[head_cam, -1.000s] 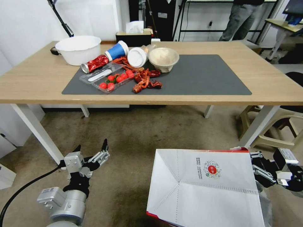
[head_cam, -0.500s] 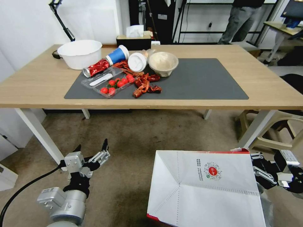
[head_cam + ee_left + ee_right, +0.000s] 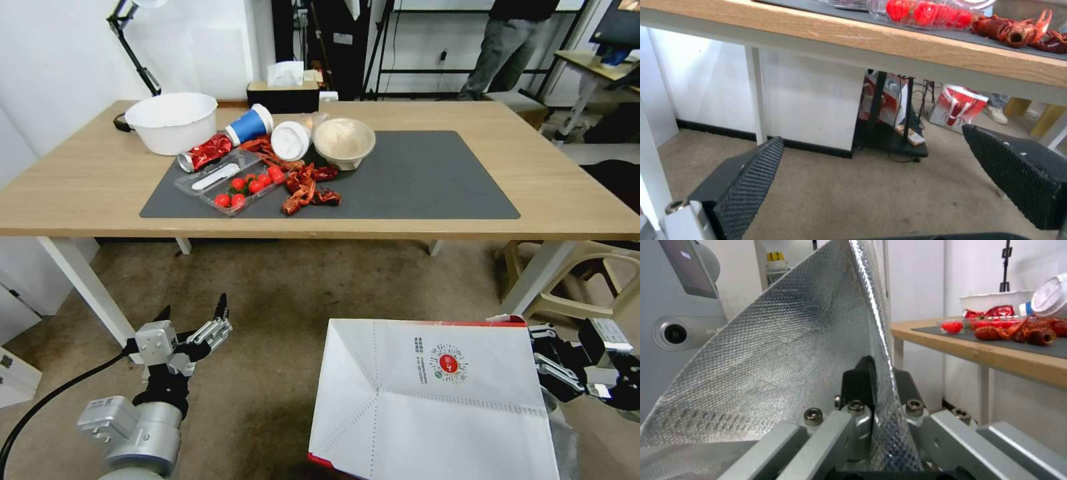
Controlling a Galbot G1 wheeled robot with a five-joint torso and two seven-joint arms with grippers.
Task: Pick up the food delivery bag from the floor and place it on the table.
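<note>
Pinching the foil-lined wall of the food delivery bag (image 3: 433, 400) between its pressed-together fingers, the right claw (image 3: 548, 365) sat at the lower right of the head view, at the bag's right edge; the right wrist view showed the silver lining (image 3: 786, 350) clamped in that claw (image 3: 871, 386). The bag filled the lower middle of the frame, white face up with its round red logo, apparently lifted clear of the floor (image 3: 287, 300), though its underside was hidden. The left claw (image 3: 193, 319) hung at the lower left, fingers spread and holding nothing. By my judgement the pickup was done and the placing was left: the bench (image 3: 87, 180) lay across the upper frame, well apart from the bag, its dark mat (image 3: 433, 173) bare on the right side.
</note>
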